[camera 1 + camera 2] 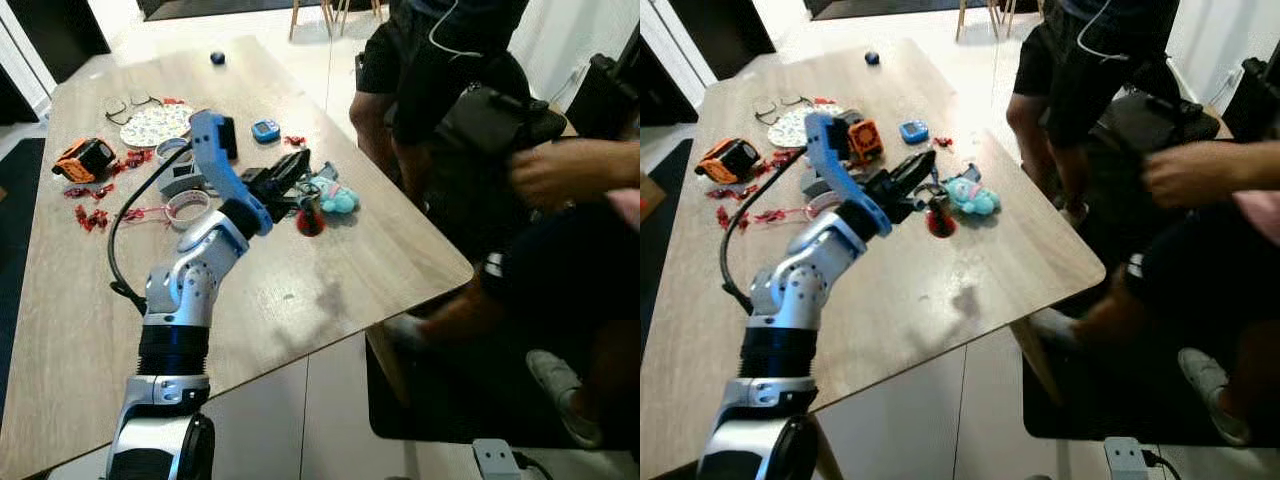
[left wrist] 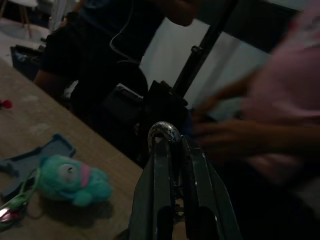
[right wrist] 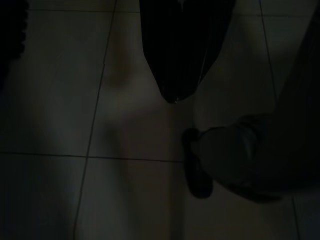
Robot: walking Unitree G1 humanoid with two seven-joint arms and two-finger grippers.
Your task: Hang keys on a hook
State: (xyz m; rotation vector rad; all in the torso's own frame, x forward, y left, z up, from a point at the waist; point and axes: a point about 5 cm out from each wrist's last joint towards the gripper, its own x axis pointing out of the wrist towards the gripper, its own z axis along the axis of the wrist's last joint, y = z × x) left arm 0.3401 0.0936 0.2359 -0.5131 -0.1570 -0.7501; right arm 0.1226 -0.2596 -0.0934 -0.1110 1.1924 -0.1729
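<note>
**Key ring pinched in the left gripper above the table**

Left eye view: the silver left arm is stretched over the pale wooden table [image 1: 300,300]. The left gripper [image 1: 298,180] is clenched on a bunch of keys with a red tag, a turquoise plush lying apart on the table; the tag is seen low by the tabletop, whether resting or dangling cannot be told. The hold is judged a carrying grip, taken so the ring can be slipped over a hook.

Right eye view: the same grasp is seen, with the red tag [image 1: 939,222] just below the fingers. A standing person's hand [image 1: 1185,172] is held well apart.

Left wrist view: a metal ring [image 2: 164,133] is pinched between the two black fingers [image 2: 161,175].

Right wrist view: the right gripper [image 3: 176,97] hangs idle over dim floor tiles, fingers pressed together.
</note>
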